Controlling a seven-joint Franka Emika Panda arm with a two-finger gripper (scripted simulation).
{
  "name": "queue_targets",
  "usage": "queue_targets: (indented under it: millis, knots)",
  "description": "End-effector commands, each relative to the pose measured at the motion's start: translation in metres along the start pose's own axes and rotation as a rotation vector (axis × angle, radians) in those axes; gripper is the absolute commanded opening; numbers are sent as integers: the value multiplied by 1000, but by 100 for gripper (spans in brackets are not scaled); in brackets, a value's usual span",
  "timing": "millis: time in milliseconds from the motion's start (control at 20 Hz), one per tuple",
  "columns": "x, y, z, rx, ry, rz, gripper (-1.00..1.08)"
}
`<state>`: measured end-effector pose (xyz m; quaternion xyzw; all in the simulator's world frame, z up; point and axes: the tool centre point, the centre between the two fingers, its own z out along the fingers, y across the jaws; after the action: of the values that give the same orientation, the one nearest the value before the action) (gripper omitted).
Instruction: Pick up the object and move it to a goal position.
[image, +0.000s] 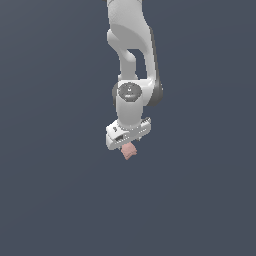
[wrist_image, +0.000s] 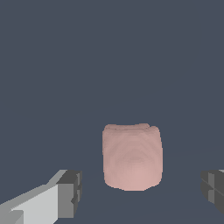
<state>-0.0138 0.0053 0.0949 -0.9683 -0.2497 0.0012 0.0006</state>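
Object: the pale salmon-pink lump (wrist_image: 132, 157) sits between the two fingers of the gripper, clear of both, with a gap of grey on each side in the wrist view.
Object shape: blocky and roughly cube-like, with rounded corners and a slightly dented upper edge; its sides bulge a little.
Object surface: matt, faintly ridged in soft concentric bands, lighter toward the lower middle; no label or writing on it.
Object from outside: in the exterior view the lump (image: 129, 150) pokes out just below the white hand, tilted, and it is much narrower than the hand is wide.
Gripper: the gripper (wrist_image: 141, 191) stands wide apart, its jaws well off the lump on either side and gripping nothing.
Fingers: dark grey, square-cut pads (wrist_image: 72, 192) with faceted faces; one is carried on a pale white-grey bar, the other shows only at the frame's edge.
Gripper from outside: the gripper (image: 128, 146) hangs from a white, boxy hand body with small dark marks along its face; too small to read as writing.
Arm: the arm (image: 131, 60) is smooth glossy white with dark grey joint bands and a round grey cap at the wrist, coming down from the top of the exterior view.
Ground: a plain, flat slate-grey surface (image: 55, 200), without texture or markings.
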Motion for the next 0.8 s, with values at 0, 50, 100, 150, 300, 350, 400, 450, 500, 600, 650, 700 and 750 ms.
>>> queue_targets:
  millis: [0,50,100,150,300,350,400,450,500,600,650,700,750]
  knots:
    - [-1,1,3,-1,1,-24,100]
    - [-1,1,4,-1,2,-30,100]
    - [-1,1,5,-2,2,-35,100]
    - [-1,2,5,-2,2,-38,100]
    - [-1,2,5,-1,1,-37,100]
    - [-1,2,5,-1,1,-37,100]
    - [-1,2,7,-1,1,-37,100]
    - [-2,2,8,-1,1,-37,100]
    - [-1,2,11,-1,2,-37,100]
    - [-2,1,19,-1,2,-38,100]
    - [-2,2,23,-1,2,-38,100]
    - [-2,1,29,-1,2,-39,100]
    - [-2,1,35,-2,2,-40,100]
